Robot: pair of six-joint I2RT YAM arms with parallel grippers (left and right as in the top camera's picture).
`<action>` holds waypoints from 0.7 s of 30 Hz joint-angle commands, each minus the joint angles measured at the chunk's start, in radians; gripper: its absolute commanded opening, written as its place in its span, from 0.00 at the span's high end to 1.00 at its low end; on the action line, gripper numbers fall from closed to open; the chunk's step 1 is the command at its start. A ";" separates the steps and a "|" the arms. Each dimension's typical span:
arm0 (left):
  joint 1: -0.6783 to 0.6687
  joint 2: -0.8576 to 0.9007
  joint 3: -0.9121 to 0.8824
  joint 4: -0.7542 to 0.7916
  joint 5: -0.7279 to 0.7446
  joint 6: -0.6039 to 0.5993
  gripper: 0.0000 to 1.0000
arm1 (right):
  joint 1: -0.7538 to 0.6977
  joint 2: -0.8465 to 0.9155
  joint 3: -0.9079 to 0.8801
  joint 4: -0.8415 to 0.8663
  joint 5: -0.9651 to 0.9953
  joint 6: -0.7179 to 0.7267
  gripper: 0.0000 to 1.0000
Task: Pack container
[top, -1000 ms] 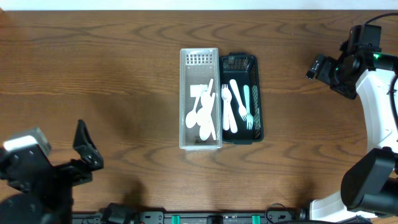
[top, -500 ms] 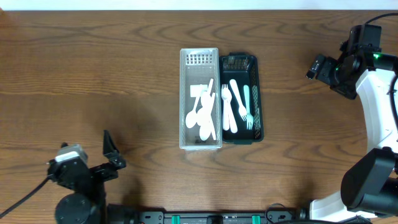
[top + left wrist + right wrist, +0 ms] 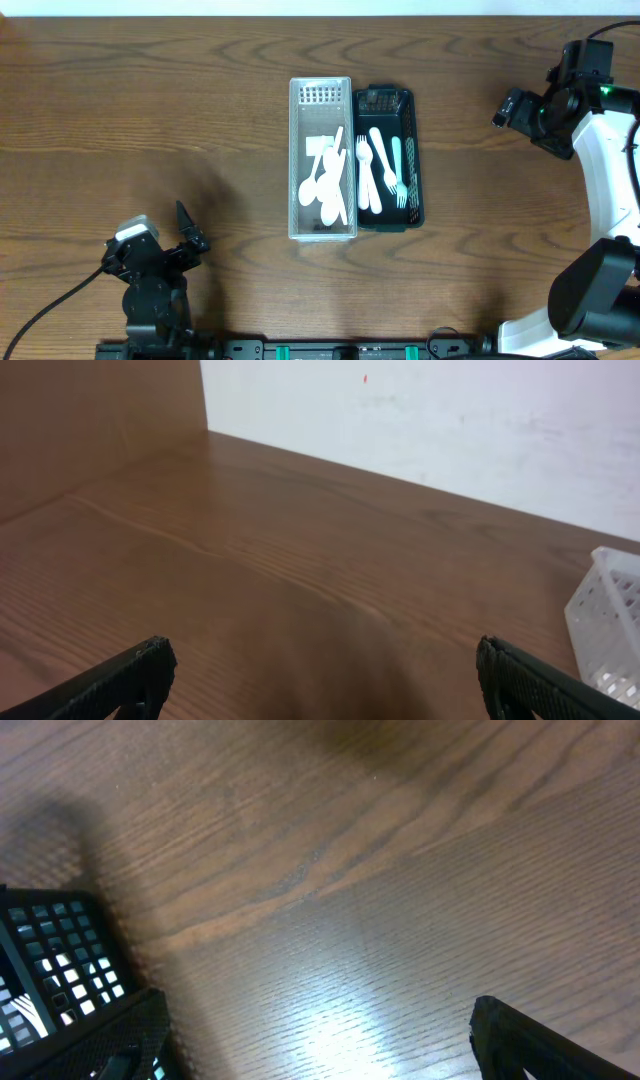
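Note:
A clear white basket (image 3: pixel 322 232) and a black basket (image 3: pixel 412 160) stand side by side at the table's middle. The white one holds white spoons (image 3: pixel 322 190); the black one holds white forks and a teal fork. My left gripper (image 3: pixel 192 240) is open and empty at the front left, far from both baskets. The white basket's corner shows in the left wrist view (image 3: pixel 610 620). My right gripper (image 3: pixel 503 108) is open and empty at the right, apart from the black basket, whose corner shows in the right wrist view (image 3: pixel 55 955).
Bare wooden table lies all around the baskets. A white wall (image 3: pixel 450 420) stands beyond the table's far edge. The right arm's white base (image 3: pixel 610 180) runs along the right edge.
The left arm has folded down and back toward the front edge, its gripper ending at the front left. The right arm and the baskets have not moved.

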 commanded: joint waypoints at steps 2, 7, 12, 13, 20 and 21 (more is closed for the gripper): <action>0.006 -0.029 -0.038 0.026 -0.002 0.009 0.02 | 0.008 -0.002 0.006 0.000 0.004 -0.010 0.01; 0.006 -0.078 -0.071 0.036 -0.002 0.010 0.02 | 0.008 -0.002 0.006 0.000 0.004 -0.010 0.01; 0.013 -0.080 -0.088 0.035 -0.004 0.010 0.02 | 0.008 -0.002 0.006 0.000 0.004 -0.010 0.01; 0.013 -0.080 -0.093 0.035 0.000 0.009 0.02 | 0.008 -0.002 0.006 0.000 0.004 -0.010 0.01; 0.013 -0.080 -0.141 0.037 0.018 0.009 0.02 | 0.008 -0.002 0.006 0.000 0.004 -0.010 0.01; 0.013 -0.080 -0.144 0.036 0.018 0.009 0.02 | 0.008 -0.002 0.006 0.000 0.004 -0.010 0.01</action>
